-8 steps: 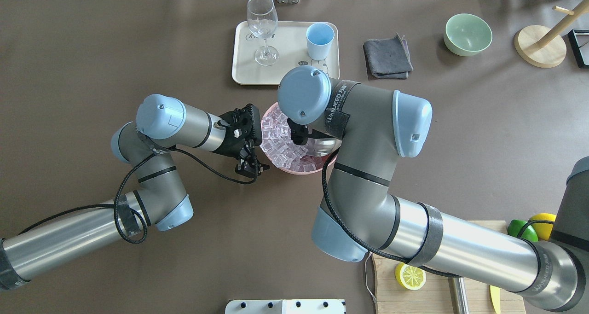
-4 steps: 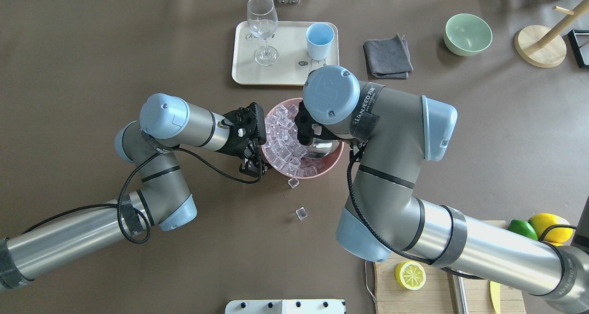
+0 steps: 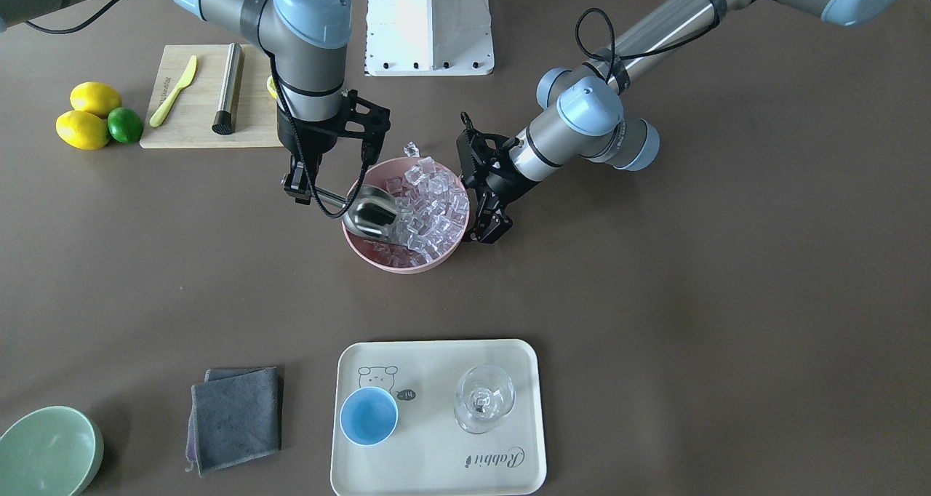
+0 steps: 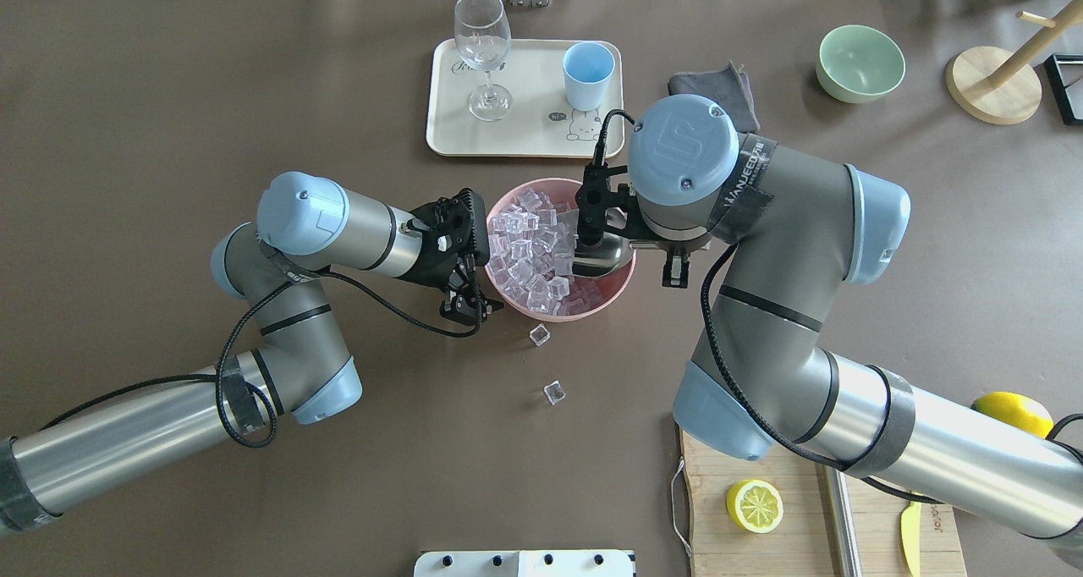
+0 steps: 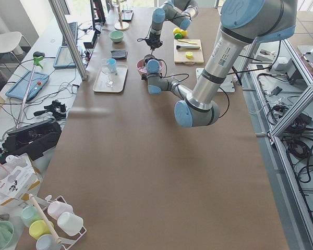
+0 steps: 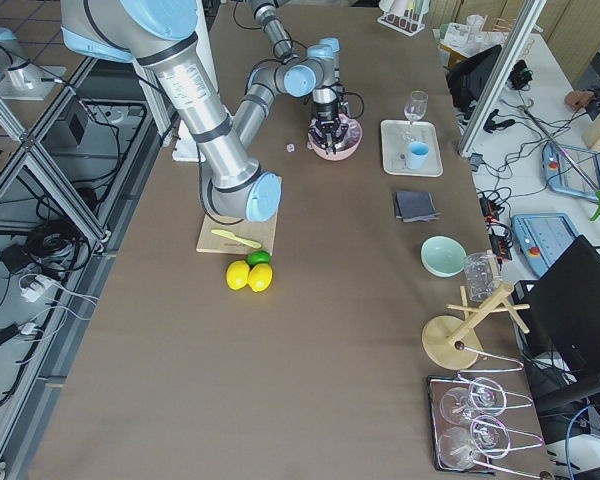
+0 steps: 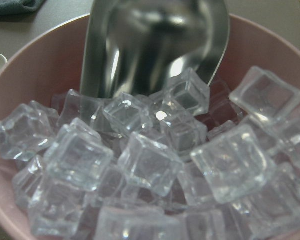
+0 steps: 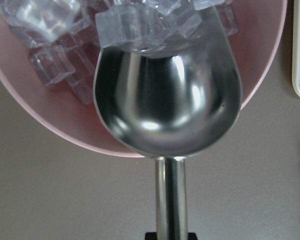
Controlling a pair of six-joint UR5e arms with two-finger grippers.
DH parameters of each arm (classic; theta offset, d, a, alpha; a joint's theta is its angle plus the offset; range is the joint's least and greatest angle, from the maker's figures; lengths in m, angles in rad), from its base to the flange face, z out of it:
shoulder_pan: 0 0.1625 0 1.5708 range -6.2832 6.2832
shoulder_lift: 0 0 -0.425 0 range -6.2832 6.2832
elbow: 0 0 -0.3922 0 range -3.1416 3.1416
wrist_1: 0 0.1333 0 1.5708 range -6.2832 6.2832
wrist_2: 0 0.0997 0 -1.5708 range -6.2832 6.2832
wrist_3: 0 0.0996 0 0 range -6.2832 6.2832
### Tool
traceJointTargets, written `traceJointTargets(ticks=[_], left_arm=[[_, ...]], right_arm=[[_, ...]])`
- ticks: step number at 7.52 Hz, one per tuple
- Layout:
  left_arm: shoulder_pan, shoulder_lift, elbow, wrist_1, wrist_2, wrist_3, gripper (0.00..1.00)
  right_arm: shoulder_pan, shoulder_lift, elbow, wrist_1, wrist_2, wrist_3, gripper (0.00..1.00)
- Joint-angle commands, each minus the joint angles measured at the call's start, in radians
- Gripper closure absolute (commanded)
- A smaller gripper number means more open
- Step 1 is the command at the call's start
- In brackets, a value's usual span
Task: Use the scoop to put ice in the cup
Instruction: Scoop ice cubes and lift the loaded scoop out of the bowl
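Brown bench [image 4: 169, 95], pink bowl [image 4: 592, 310] mid-way: my right claw [image 3: 304, 193] is clamped on the scoop [image 8: 167, 95], whose empty mouth noses the ice [image 7: 150, 165]. My left claw [image 4: 467, 306] sits at the bowl's 8 o'clock; I cannot tell its spread. I judge this the digging step. Next: load, lift level, carry to the cup [image 4: 588, 74] at 12 o'clock.

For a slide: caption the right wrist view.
Empty scoop with its mouth at the ice in the pink bowl.

A pink bowl [image 7: 20, 65] holds a heap of clear ice [image 7: 150, 165]. A shiny scoop [image 7: 155, 45] rests its mouth against the cubes.
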Motion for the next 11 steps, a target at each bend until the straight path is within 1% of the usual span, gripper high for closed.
traceJointTargets(ticks=[1,2,3,4,6,7,8,10,11], left_arm=[[0.000,0.000,0.000,0.000,0.000,0.000,0.02],[0.000,0.000,0.000,0.000,0.000,0.000,0.02],[0.000,0.000,0.000,0.000,0.000,0.000,0.02],[0.000,0.000,0.000,0.000,0.000,0.000,0.02],[0.000,0.000,0.000,0.000,0.000,0.000,0.02],[0.000,0.000,0.000,0.000,0.000,0.000,0.02],[0.000,0.000,0.000,0.000,0.000,-0.001,0.02],[0.000,-0.002,-0.002,0.000,0.000,-0.001,0.02],[0.000,-0.002,-0.002,0.000,0.000,0.000,0.02]], right_arm=[[0.008,-0.065,-0.007,0.168,0.052,0.061,1.00],[0.008,-0.090,-0.004,0.215,0.069,0.065,1.00],[0.015,-0.093,0.001,0.229,0.085,0.065,1.00],[0.037,-0.104,0.002,0.257,0.131,0.066,1.00],[0.046,-0.133,0.002,0.340,0.169,0.098,1.00],[0.060,-0.133,0.002,0.354,0.209,0.108,1.00],[0.068,-0.136,0.010,0.365,0.217,0.115,1.00],[0.077,-0.185,0.012,0.473,0.247,0.157,1.00],[0.086,-0.194,0.013,0.501,0.261,0.167,1.00]])
